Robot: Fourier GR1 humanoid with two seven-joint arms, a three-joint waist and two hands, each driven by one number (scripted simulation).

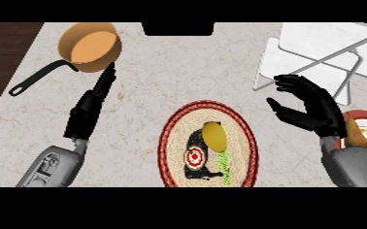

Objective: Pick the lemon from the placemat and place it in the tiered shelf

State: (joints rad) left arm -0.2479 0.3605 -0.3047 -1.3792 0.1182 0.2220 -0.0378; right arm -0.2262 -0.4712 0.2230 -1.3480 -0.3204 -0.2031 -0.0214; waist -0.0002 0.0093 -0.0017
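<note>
A yellow lemon (pixel 214 136) lies near the middle of an oval woven placemat (pixel 176 126) with a red rim and a dark printed figure. The white tiered shelf (pixel 315 53) with grey rods stands at the back right. My right hand (pixel 314 106) hovers open to the right of the placemat, between the lemon and the shelf, fingers spread and holding nothing. My left hand (pixel 95 102) is stretched out at the left, fingers straight, pointing towards the pan, well clear of the lemon.
An orange saucepan (pixel 90 46) with a black handle (pixel 39 79) sits at the back left. A red and yellow object (pixel 354 126) shows partly at the right edge behind my right wrist. The counter's dark edge runs along the far left.
</note>
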